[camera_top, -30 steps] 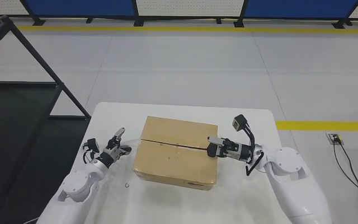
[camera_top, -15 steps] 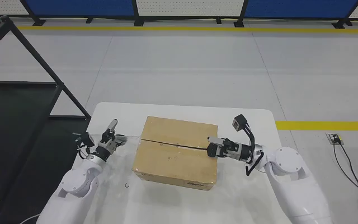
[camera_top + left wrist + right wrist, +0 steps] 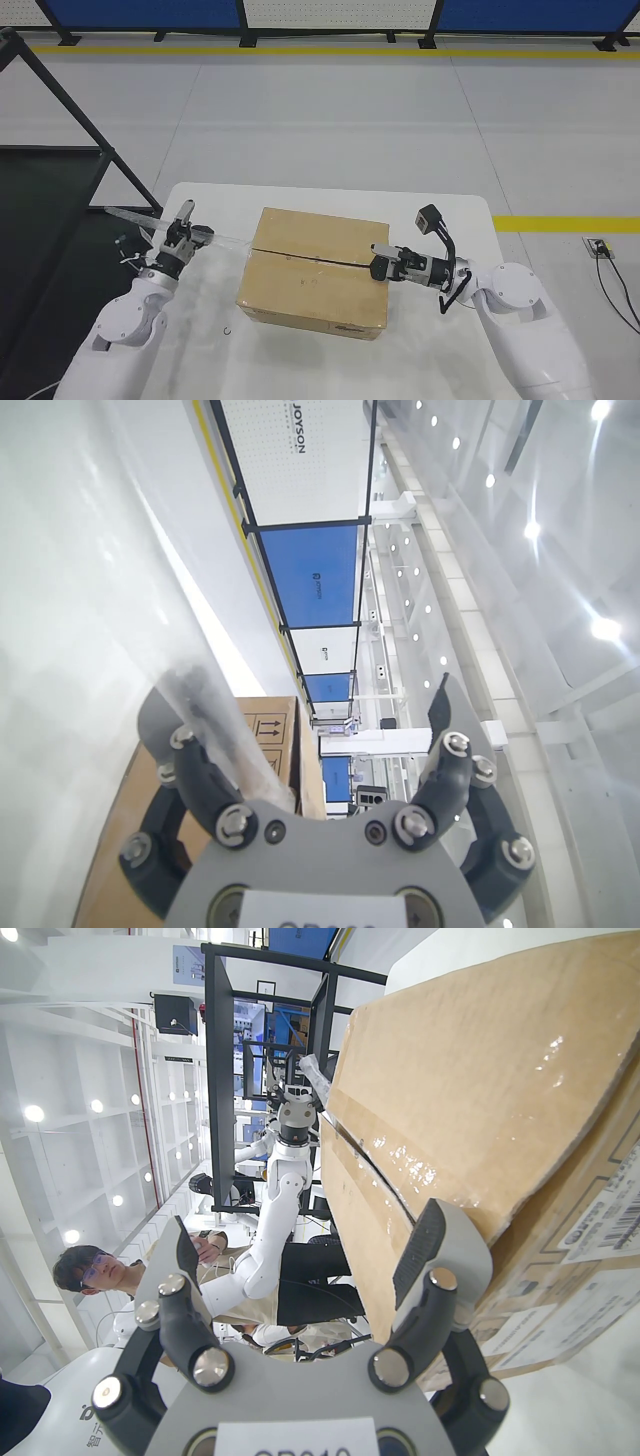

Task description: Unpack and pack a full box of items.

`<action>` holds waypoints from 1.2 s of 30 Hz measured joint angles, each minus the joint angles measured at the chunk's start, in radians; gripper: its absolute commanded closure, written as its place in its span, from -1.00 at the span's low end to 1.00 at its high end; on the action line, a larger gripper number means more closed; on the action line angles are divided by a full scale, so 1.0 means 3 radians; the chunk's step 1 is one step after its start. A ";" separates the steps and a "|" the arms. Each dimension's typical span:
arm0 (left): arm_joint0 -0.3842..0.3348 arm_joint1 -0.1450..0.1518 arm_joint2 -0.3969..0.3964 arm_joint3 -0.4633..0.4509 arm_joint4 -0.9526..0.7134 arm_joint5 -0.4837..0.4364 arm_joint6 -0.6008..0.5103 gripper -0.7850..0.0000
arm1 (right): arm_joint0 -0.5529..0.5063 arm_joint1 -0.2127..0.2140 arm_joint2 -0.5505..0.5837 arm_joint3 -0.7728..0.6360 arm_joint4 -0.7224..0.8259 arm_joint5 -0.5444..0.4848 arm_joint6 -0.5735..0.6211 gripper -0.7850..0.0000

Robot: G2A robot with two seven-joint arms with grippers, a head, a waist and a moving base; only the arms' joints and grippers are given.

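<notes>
On the white worktop [image 3: 430, 220], my open right end effector [image 3: 378, 258] meets the seam of the cardboard box [image 3: 315, 275]; clear tape [image 3: 228, 238] runs boxward from my open left end effector [image 3: 185, 222].

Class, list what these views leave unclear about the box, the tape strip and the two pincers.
1. Contents of the box: top view, closed flaps cover them.
2. Where the tape strip sticks on the left pincer: left wrist view, hazy tape covers that finger.
3. Whether the right pincer touches the box: right wrist view, its finger overlaps the edge.
4. Small thing beside the box: top view, too small to name.
</notes>
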State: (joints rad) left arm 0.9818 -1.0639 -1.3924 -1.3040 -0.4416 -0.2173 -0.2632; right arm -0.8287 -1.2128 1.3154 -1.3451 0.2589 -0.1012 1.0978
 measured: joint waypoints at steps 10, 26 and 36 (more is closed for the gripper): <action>0.0227 0.0024 -0.0234 -0.0499 0.0295 -0.0034 0.0114 -1.00 | 0.0000 0.0000 0.0000 0.0000 0.0000 0.0000 0.0000 -1.00; 0.0661 0.0021 -0.0440 -0.1498 0.1002 0.0258 0.0581 -1.00 | -0.0082 0.0009 0.0009 -0.0078 0.0025 0.0008 -0.0161 -1.00; 0.0611 -0.0006 -0.0435 -0.1556 0.1003 0.0384 0.0534 -1.00 | -0.0068 0.0031 0.0000 -0.0037 0.0078 0.0002 -0.0173 -1.00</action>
State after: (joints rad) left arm 1.1651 -1.0657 -1.5228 -1.7709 -0.1405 -0.1020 -0.1032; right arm -0.8492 -1.2033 1.3155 -1.3563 0.2822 -0.1005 1.0460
